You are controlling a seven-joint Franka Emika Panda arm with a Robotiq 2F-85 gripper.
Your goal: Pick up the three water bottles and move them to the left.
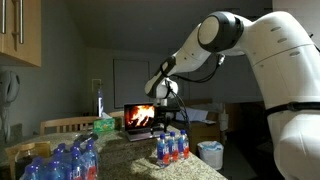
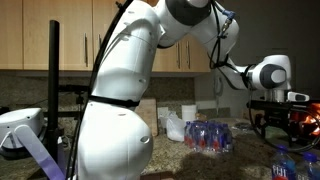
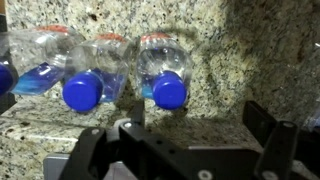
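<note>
The three water bottles (image 1: 170, 148) stand together on the granite counter, clear with red-orange label bands. They also show in an exterior view (image 2: 208, 135). In the wrist view I look down on them (image 3: 165, 70); their caps look blue, in a row at the upper left. My gripper (image 1: 166, 122) hangs a little above the bottles, and it also shows in an exterior view (image 2: 268, 115). In the wrist view its fingers (image 3: 180, 140) are spread wide with a bottle's blue cap showing between them. It is open and empty.
A cluster of many bluish bottles (image 1: 60, 160) fills the near counter and also shows in an exterior view (image 2: 295, 165). A laptop with a fire picture (image 1: 140, 117), a green object (image 1: 104, 125) and a white bin (image 1: 210, 153) stand nearby. Wooden cabinets hang above.
</note>
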